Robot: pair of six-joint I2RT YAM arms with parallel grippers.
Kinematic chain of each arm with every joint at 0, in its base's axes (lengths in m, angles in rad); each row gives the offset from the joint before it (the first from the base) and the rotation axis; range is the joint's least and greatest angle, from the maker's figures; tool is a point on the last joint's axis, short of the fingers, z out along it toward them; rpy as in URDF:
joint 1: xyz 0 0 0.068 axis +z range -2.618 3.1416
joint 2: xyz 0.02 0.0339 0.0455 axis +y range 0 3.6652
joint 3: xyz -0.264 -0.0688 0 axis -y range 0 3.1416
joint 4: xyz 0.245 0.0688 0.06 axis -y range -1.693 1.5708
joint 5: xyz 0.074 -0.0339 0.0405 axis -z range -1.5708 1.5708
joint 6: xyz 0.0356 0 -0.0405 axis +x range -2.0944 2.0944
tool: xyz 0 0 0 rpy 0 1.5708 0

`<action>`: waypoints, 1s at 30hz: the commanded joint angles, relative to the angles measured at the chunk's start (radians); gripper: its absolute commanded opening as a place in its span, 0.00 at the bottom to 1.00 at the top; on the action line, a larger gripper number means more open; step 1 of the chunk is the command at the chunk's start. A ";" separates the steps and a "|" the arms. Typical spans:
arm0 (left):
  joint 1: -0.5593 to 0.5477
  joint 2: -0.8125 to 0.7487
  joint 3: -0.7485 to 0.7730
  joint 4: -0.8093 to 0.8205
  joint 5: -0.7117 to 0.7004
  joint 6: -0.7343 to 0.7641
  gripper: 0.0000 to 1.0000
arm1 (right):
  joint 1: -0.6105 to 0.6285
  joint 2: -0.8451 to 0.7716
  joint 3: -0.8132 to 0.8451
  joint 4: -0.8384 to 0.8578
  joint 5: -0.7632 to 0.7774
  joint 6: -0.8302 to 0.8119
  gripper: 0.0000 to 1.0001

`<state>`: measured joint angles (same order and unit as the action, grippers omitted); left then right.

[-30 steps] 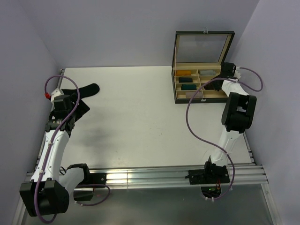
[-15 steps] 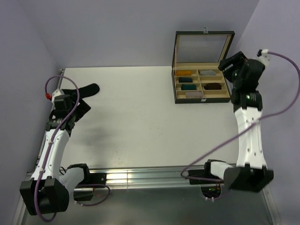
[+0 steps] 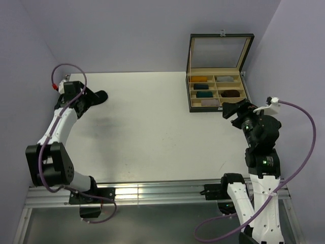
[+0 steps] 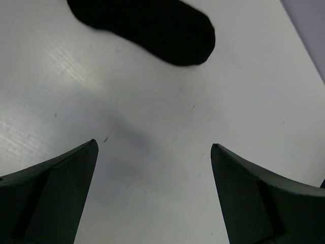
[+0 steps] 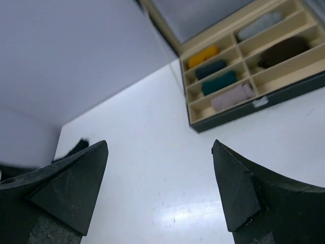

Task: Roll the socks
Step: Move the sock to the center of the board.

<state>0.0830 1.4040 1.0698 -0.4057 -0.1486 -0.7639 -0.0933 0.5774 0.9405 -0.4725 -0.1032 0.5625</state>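
A plain black sock point(image 3: 100, 95) lies at the table's far left; only its toe end shows, also at the top of the left wrist view point(image 4: 152, 23). The rest of it and the striped brown sock are hidden under my left arm. My left gripper point(image 3: 86, 105) point(image 4: 153, 144) is open and empty, over bare table just short of the toe. My right gripper point(image 3: 229, 110) point(image 5: 160, 143) is open and empty, held above the table just in front of the box. A dark bit of sock point(image 5: 76, 148) shows far off in the right wrist view.
An open black box point(image 3: 216, 108) point(image 5: 238, 114) with a raised glass lid stands at the back right. Its compartments hold mustard point(image 5: 203, 56), teal point(image 5: 218, 82), grey point(image 5: 231, 96) and dark point(image 5: 282, 50) rolled bundles. Walls close in on the left, back and right.
My right arm has pulled back from the box and now sits in front of it. My left arm has swung toward the back left, its gripper now beside the sock's toe.
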 commanded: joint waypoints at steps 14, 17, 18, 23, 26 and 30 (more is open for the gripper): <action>0.029 0.624 0.498 0.128 -0.025 0.035 0.97 | 0.185 -0.054 -0.160 -0.017 -0.130 -0.072 0.90; 0.029 0.712 0.550 0.124 -0.013 0.049 0.97 | 0.191 -0.051 -0.167 -0.018 -0.151 -0.078 0.89; 0.029 0.734 0.562 0.122 -0.008 0.052 0.97 | 0.190 -0.050 -0.169 -0.017 -0.158 -0.078 0.89; 0.024 0.834 0.607 0.099 0.050 0.018 0.96 | 0.190 -0.033 -0.172 -0.020 -0.197 -0.073 0.89; -0.002 0.823 0.567 0.087 0.101 -0.035 0.95 | 0.191 -0.025 -0.174 -0.015 -0.188 -0.072 0.89; -0.078 0.742 0.458 0.093 0.118 -0.147 0.95 | 0.190 -0.010 -0.174 -0.005 -0.188 -0.070 0.88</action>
<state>0.0837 2.1811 1.6081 -0.2520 -0.1120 -0.8032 0.0895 0.5568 0.7761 -0.5026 -0.2794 0.5068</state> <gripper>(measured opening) 0.954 0.885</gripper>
